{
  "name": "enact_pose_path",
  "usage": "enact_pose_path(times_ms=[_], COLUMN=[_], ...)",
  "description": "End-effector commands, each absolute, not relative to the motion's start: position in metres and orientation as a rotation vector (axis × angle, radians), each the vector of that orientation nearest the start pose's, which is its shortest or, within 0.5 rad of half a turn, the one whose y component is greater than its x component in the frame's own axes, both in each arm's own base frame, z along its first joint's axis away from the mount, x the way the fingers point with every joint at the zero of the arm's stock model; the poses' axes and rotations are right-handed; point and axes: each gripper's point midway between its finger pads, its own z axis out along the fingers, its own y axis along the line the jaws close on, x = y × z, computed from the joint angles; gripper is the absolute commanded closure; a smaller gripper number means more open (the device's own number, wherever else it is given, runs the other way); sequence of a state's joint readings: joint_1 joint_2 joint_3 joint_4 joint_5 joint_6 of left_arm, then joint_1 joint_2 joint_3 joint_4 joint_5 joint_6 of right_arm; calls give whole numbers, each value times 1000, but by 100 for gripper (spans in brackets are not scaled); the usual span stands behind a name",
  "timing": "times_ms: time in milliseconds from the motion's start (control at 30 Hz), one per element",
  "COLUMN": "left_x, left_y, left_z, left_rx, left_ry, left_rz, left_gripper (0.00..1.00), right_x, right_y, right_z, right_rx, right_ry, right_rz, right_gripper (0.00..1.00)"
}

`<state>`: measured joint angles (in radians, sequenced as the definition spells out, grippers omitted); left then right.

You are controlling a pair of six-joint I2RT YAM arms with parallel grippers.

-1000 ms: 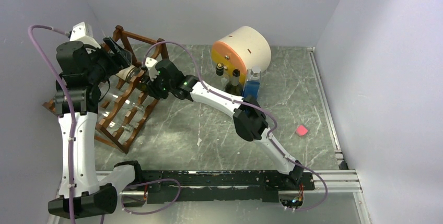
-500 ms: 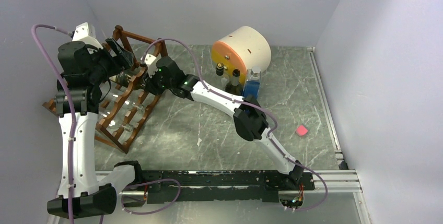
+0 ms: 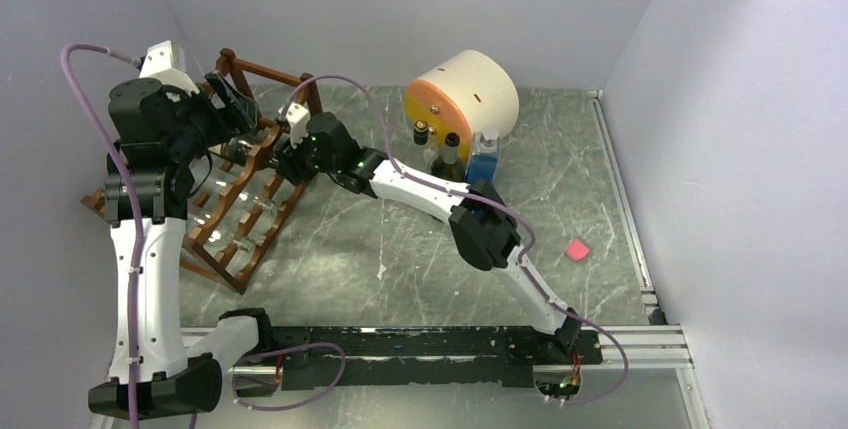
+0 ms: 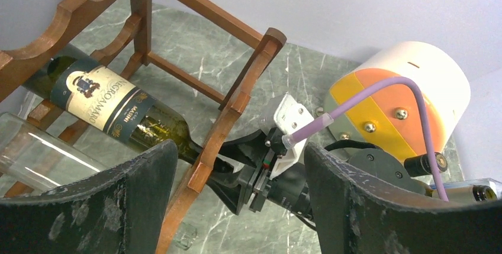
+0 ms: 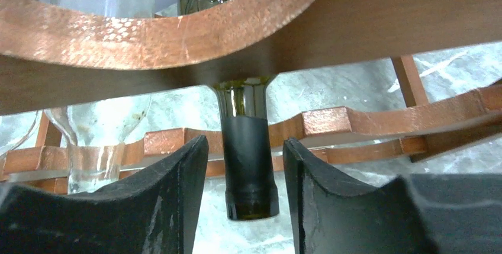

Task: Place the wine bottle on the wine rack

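Note:
The wine rack (image 3: pixel 243 232) is a reddish-brown wooden frame with wavy rails at the left. A dark green wine bottle (image 4: pixel 100 103) with a cream and dark label lies in a cradle below the top rails (image 3: pixel 248 141). Its neck (image 5: pixel 249 165) pokes out under the front rail (image 5: pixel 177 36). My right gripper (image 5: pixel 245 147) is open around the neck, with a gap on each side; it also shows in the top view (image 3: pixel 287 157). My left gripper (image 4: pixel 240 147) is open and empty, above the rack's far end (image 3: pixel 233 101).
Clear glass bottles (image 3: pixel 237 205) lie in lower tiers, one next to the neck (image 5: pixel 95 125). A cream and orange drum (image 3: pixel 462 97), dark bottles (image 3: pixel 447 159) and a blue bottle (image 3: pixel 483 164) stand at the back. A pink piece (image 3: pixel 577 249) lies at the right.
My right gripper has moved a little up and left towards the rack, and the wine bottle has gone further into its cradle. My left gripper has barely moved.

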<state>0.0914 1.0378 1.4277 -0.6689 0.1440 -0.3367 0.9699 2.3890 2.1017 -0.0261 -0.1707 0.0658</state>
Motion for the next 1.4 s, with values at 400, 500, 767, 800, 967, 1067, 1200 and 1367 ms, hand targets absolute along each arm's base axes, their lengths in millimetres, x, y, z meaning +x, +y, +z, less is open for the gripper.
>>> enact_pose_path(times_ms=[400,500,767,800,967,1067,1200,1367], left_x=[282,276,283,288,329,367,413,456], left_y=[-52,-63,-78,-79,-87,-90,-95,-87], left_z=[431,429,401,397,382,368,345,322], left_rx=[-49,25,105,111,135,166,238,255], left_ry=[1724,1721,1759,1766,1798,1845,1924,2024], left_rz=[-376,-379,-420,-423,-439,-425,-405,-337], left_gripper=[13,11,9,9,8,8,9,14], right_x=[340,333,321,322,323,319,311,306], right_y=[523,498,435,426,383,363,344,329], right_z=[246,265,315,320,341,351,364,372], right_rx=[-800,-753,-609,-586,-458,-415,-396,-383], right_ry=[1681,1705,1742,1746,1757,1754,1723,1698], right_rz=[863,827,723,700,615,603,600,583], right_gripper=[39,39,39,39,39,39,39,40])
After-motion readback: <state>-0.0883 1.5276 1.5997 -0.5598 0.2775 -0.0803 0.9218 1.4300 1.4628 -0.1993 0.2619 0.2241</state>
